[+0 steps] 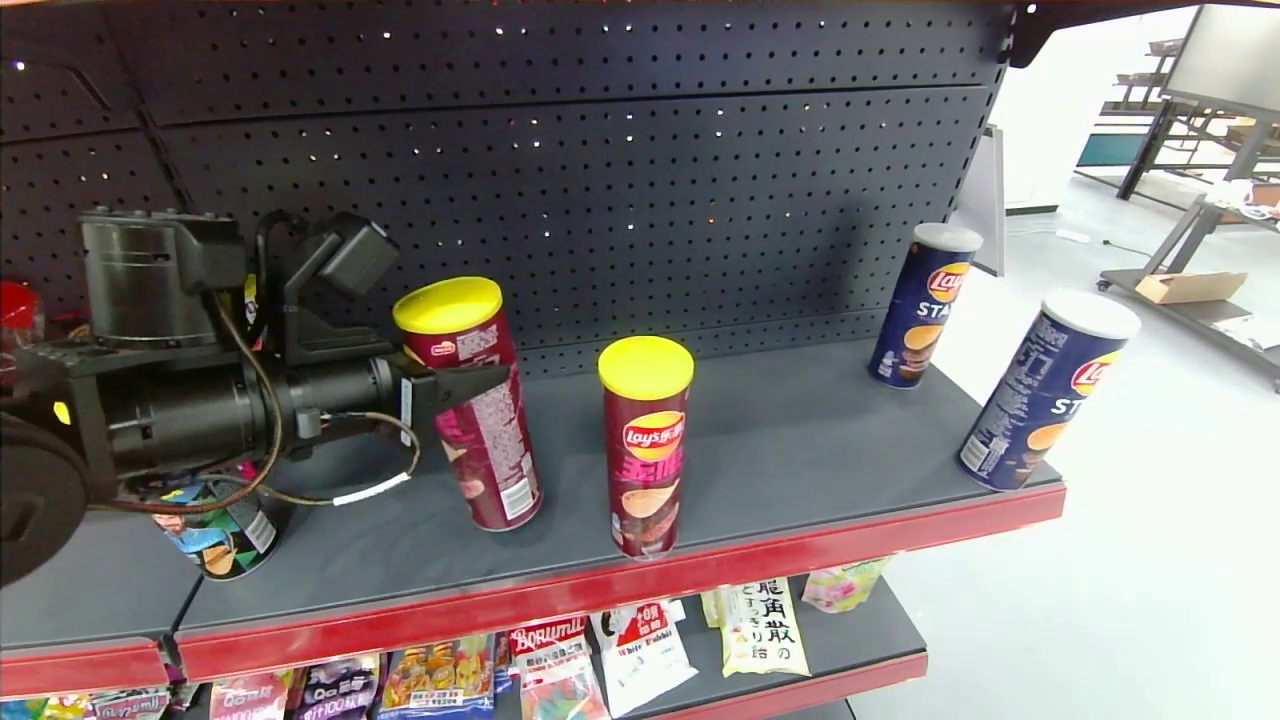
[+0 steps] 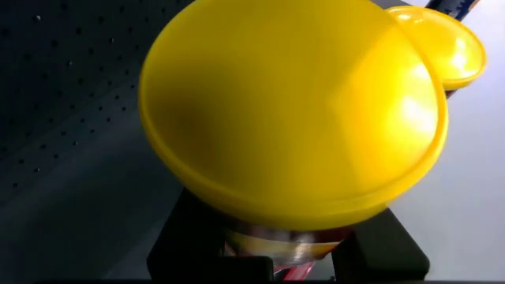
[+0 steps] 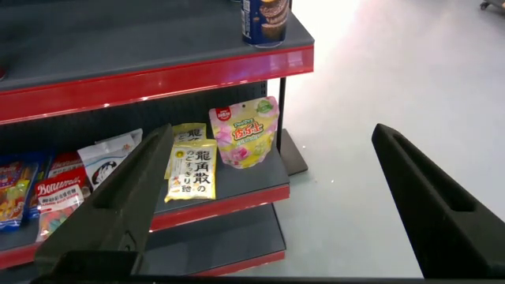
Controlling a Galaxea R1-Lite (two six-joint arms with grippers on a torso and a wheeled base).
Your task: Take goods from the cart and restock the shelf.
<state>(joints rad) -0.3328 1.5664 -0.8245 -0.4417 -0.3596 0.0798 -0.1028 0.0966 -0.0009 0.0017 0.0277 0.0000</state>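
Jaws of the right gripper (image 3: 272,134) gape wide, empty, facing the lower shelves. The left gripper (image 1: 485,385) is clamped on a maroon chip can (image 1: 490,460) above the shelf (image 1: 800,450). A second maroon can (image 1: 645,450) stands beside it, with two blue cans (image 1: 920,310) farther right.

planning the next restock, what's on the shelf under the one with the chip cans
Snack bags lie along the front of the lower shelf, among them a yellow bag and a pink-green bag. The upper shelf covers the back of it in the head view, but the right wrist view shows it.
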